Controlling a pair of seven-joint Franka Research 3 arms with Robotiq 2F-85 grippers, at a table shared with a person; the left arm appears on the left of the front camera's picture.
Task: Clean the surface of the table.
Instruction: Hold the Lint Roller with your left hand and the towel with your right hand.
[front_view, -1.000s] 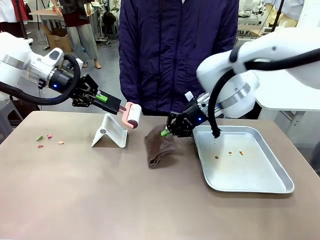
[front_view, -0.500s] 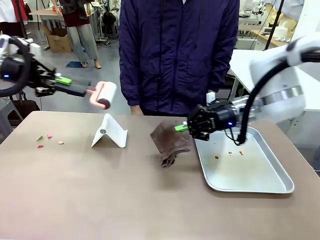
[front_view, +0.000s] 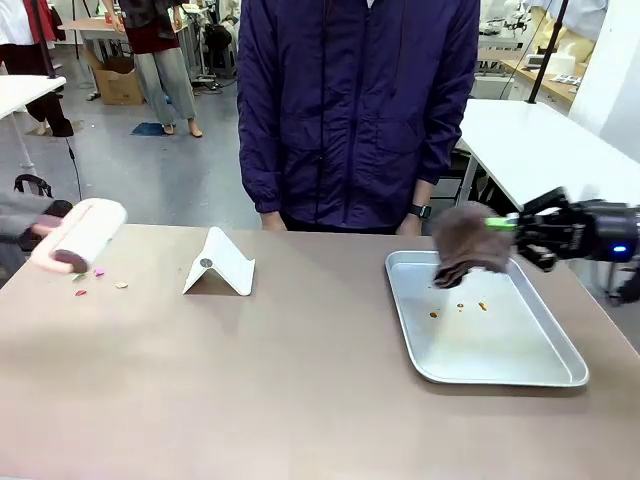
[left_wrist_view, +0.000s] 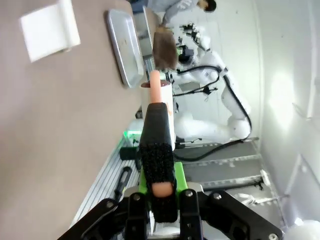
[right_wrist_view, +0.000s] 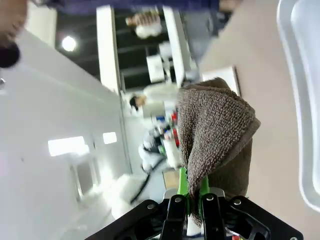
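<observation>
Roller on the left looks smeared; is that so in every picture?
Front view: the roller is motion-blurred, the table sharp. Left wrist view: it is crisp in the left gripper, with glare on the wall behind. Right wrist view: the cloth is sharp.

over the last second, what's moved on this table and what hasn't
The left end effector swung the lint roller from above the white stand to the left end of the table, near the scraps. The right end effector lifted the brown cloth off the table and carried it right, over the tray. Nothing was let go. Stand, tray, crumbs and scraps stayed put.
</observation>
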